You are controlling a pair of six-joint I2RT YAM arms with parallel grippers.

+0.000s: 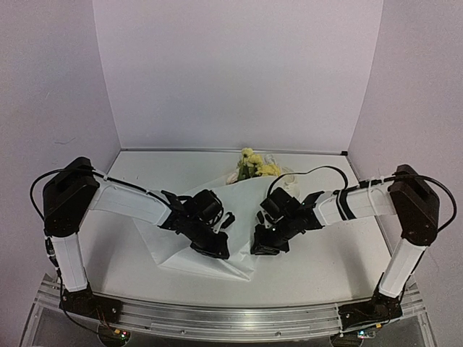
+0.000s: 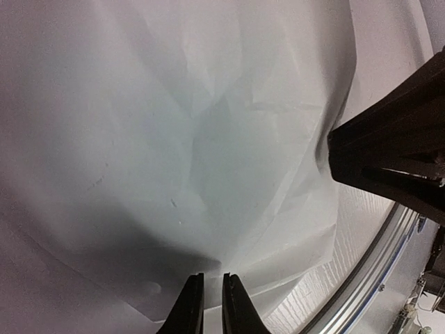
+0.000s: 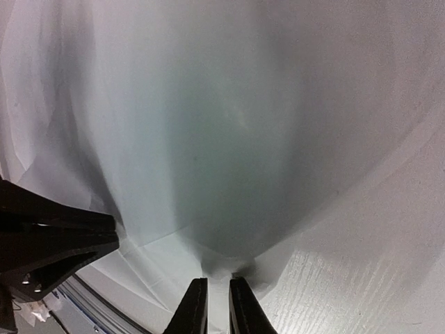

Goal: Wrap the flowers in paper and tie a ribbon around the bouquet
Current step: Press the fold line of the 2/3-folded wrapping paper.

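On table (image 1: 145, 173): thin crinkled white paper (image 1: 242, 199); fluffy yellow flowers (image 1: 255, 165) beyond.

Left arm (image 1: 130, 201): white link shells, black joint housings
Right arm (image 1: 359, 204): same colours, black cable (image 1: 311, 170) looping above
Fingers (image 2: 186, 309): black, slim, tapered

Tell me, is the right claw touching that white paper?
Touching. Right wrist view: the paper puckers to a point, pinched between the nearly closed fingertips of the right gripper.
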